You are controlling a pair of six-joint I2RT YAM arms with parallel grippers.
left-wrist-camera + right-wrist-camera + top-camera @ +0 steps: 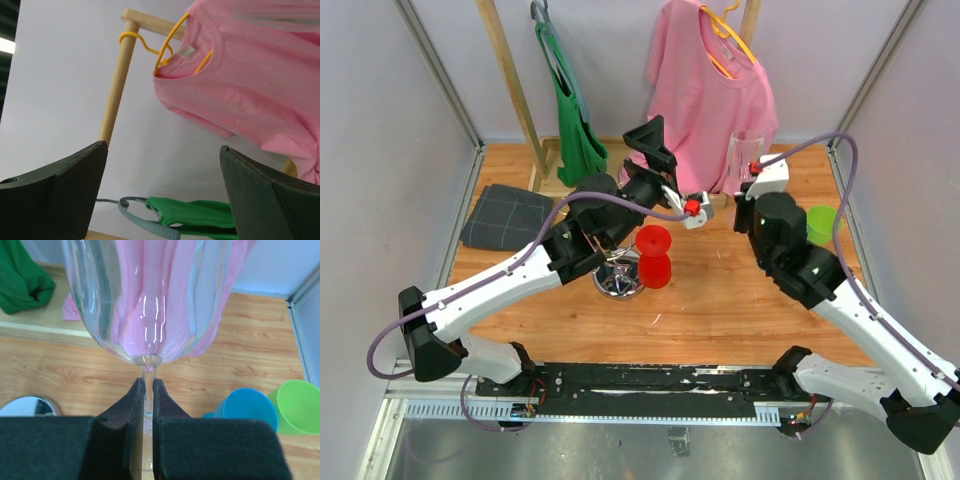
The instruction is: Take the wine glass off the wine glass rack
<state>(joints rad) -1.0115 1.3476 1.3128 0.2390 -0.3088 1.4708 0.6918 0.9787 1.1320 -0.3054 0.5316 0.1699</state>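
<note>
My right tool [148, 390] is pinched tight on the thin stem of the wine glass [145, 300]. The glass stands upright with its bowl on top. I hold it up above the tabletop [720, 310], in front of the pink shirt [710, 80]. It is off the wine glass rack [619, 283] and well apart from it. The rack stands on the tabletop under my left arm, just beside an upside-down red goblet [654, 255]. My left tool [161, 150] is wide open and holds nothing. It points up at the pink shirt. A green cup [822, 222] and a blue cup [250, 407] sit near my right arm.
</note>
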